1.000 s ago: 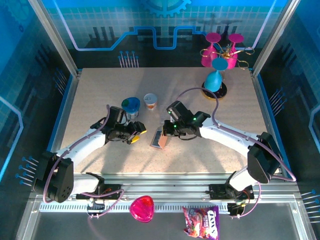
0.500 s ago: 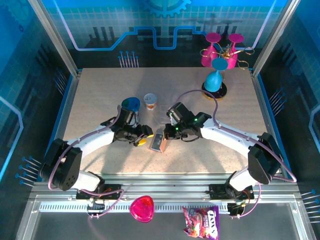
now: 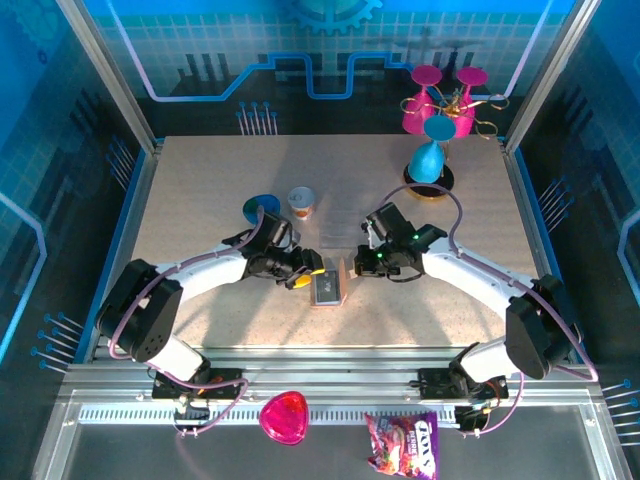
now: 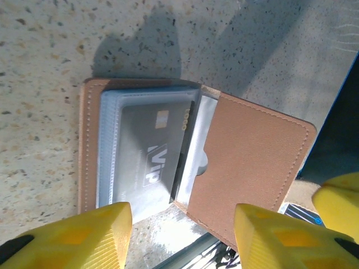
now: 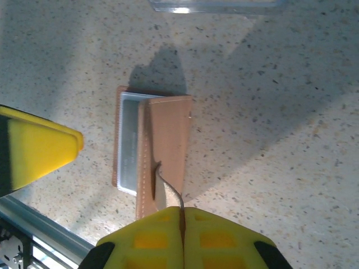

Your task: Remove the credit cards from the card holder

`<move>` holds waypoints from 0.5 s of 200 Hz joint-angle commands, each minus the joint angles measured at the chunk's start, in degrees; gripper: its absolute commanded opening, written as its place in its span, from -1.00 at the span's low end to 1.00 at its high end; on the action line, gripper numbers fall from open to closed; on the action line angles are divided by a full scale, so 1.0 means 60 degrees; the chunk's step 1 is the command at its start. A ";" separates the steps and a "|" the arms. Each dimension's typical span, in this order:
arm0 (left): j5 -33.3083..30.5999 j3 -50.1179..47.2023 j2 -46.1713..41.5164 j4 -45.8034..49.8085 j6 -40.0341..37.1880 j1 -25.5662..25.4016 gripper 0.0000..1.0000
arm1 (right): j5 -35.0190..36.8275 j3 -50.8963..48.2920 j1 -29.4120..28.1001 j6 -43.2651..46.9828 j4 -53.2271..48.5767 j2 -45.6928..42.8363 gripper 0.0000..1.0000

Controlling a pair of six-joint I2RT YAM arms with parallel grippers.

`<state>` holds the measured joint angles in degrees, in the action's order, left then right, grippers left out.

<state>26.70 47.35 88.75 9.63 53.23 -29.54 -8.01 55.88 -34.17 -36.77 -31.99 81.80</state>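
Wallet [image 3: 328,288] lies open on the table [image 3: 200,200], card [image 4: 151,154] showing in its clear sleeve [image 4: 110,140]. My right claw [image 5: 181,224] is clamped on the flap [image 4: 252,162]; my left claw [image 4: 182,234] hovers above, fingers [image 4: 84,235] apart. I'd straddle the card's free edge, then draw outward.

1. The worktop [image 3: 200,180] is a pale, speckled, stone-look slab with metal rails along its edges.
2. The card holder [image 3: 328,288] lies open near the middle, tan cover down, one flap raised.
3. Farther back stand a blue-lidded tub [image 3: 258,207] and, near it, a small cup [image 3: 301,202].
4. At the far right an upturned blue glass [image 3: 428,158] rests on a dark disc [image 3: 428,185].
5. A clear container [image 5: 216,4] sits beyond the card holder; its shape is hard to make out.
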 commanded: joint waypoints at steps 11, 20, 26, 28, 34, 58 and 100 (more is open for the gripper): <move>0.0215 0.0451 0.0377 -0.0343 0.0312 -0.0374 -0.02 | 0.0050 -0.0326 0.0264 0.0270 -0.0252 -0.0157 -0.96; 0.0277 0.0574 0.0531 -0.0455 0.0384 -0.0476 -0.06 | 0.0152 -0.0405 0.0303 0.0270 -0.0275 -0.0157 -0.96; 0.0313 0.0666 0.0634 -0.0536 0.0425 -0.0558 -0.08 | 0.0240 -0.0431 0.0332 0.0256 -0.0279 -0.0157 -0.95; 0.0315 0.0693 0.0663 -0.0558 0.0440 -0.0596 -0.09 | 0.0267 -0.0446 0.0345 0.0255 -0.0279 -0.0157 -0.94; 0.0312 0.0769 0.0751 -0.0633 0.0505 -0.0681 -0.11 | 0.0334 -0.0486 0.0374 0.0255 -0.0275 -0.0157 -0.92; 0.0343 0.1044 0.1182 -0.1126 0.0831 -0.1033 -0.19 | 0.0659 -0.0526 0.0450 0.0313 -0.0415 -0.0001 -0.84; 0.0512 0.1711 0.2142 -0.1404 0.1066 -0.1546 -0.26 | 0.0995 -0.0289 0.0451 0.0416 -0.1007 -0.0017 -0.65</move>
<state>27.77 54.78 98.65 3.25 58.00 -37.21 -4.27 53.21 -32.12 -35.27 -34.20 82.02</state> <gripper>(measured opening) 0.376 0.151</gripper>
